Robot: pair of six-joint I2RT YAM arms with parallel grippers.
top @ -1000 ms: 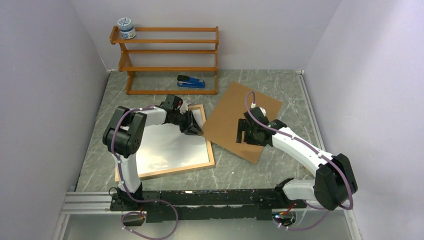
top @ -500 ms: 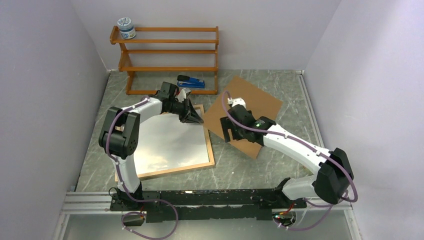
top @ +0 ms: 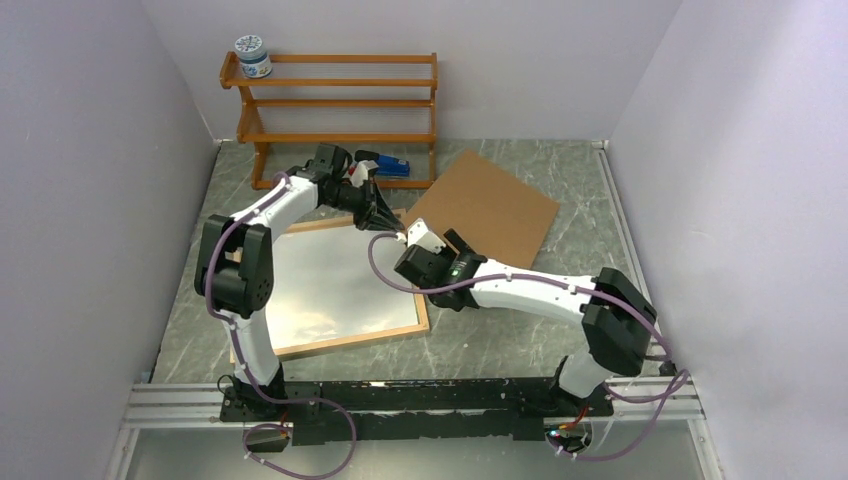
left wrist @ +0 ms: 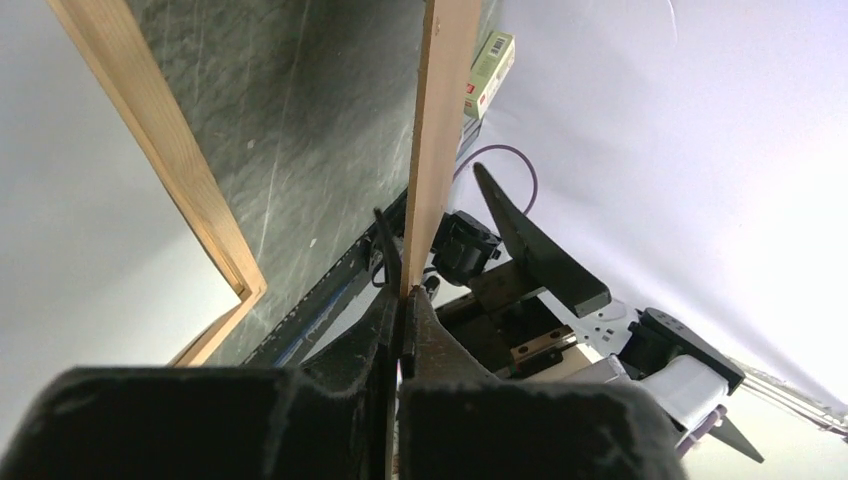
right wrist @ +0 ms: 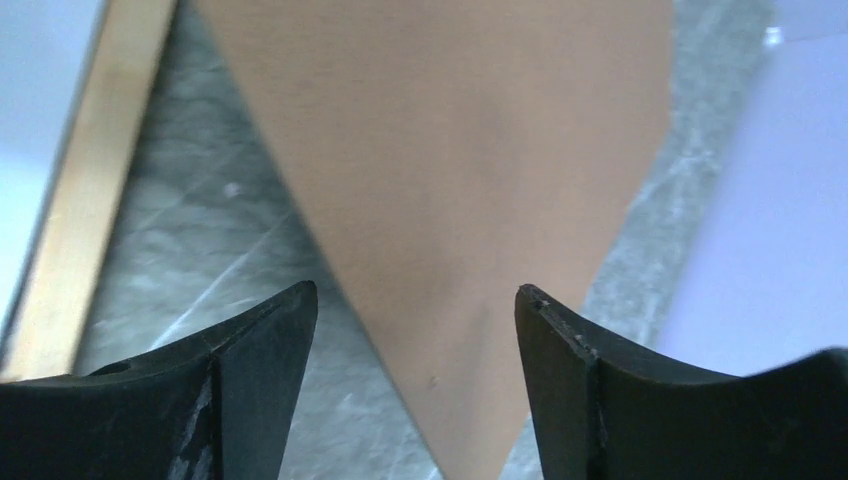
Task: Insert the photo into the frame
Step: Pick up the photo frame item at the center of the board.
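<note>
While the left gripper [left wrist: 403, 300] is pinched shut on one corner of the thin brown board [top: 490, 205], with that corner apparently raised off the table [top: 520, 340], the right gripper [right wrist: 415, 291] hangs close by above the same board, fingers spread wide and holding nothing. Left of the board, the frame [top: 330, 345] lies flat on the table, its far right corner just beside the pinched corner. No photo can be made out: the inside of the frame shows only a pale sheen, and I cannot tell whether that is the pane or the back of a print. The likeliest trouble is the grip itself. A wide, stiff sheet held at a single corner can pivot or slide out of the fingers. A sagging far edge could drag on the table, while a swing toward the back could strike the blue stapler [top: 395, 165] or the wooden rack [top: 335, 100]. With both arms crowded around one corner, the open fingers could also clip the board or nudge the frame out of place.
</note>
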